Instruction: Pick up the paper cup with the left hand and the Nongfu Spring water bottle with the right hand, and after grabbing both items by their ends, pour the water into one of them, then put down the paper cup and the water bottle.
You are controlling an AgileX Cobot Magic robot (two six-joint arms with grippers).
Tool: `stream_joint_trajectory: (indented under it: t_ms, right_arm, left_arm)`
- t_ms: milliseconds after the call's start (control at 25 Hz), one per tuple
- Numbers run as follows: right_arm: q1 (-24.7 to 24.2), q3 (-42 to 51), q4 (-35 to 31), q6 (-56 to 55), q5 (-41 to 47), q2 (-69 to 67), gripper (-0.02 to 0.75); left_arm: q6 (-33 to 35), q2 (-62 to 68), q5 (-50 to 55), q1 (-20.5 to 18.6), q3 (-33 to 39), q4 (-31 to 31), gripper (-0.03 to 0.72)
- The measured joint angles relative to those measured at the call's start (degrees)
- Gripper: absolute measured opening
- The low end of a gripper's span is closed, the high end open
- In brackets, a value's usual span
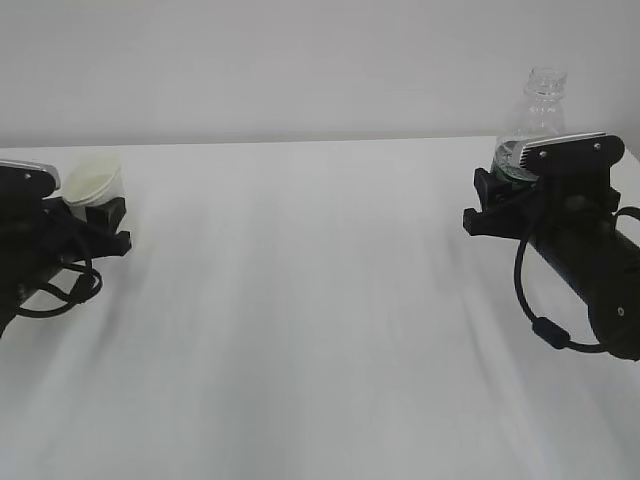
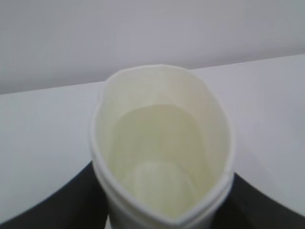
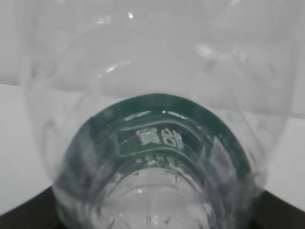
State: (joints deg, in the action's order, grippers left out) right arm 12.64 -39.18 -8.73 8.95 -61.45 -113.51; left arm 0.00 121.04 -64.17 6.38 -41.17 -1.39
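At nine o'clock on the white surface, the left hand had its tool pinching the paper cup; the rim was squashed oval, and pale liquid lay inside. At three o'clock, the right hand had its tool clamped around the Nongfu Spring water bottle, upright, uncapped, its green label between the black fingers.
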Motion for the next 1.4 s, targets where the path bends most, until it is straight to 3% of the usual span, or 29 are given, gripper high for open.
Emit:
stream_joint_trajectory:
  t_ms: [1400]
  right_arm:
    - [0.00,0.00,0.00,0.00,0.13,0.00,0.455]
  left_arm:
    - [1.67,2.93,-0.09,0.00,0.00,0.08,0.394]
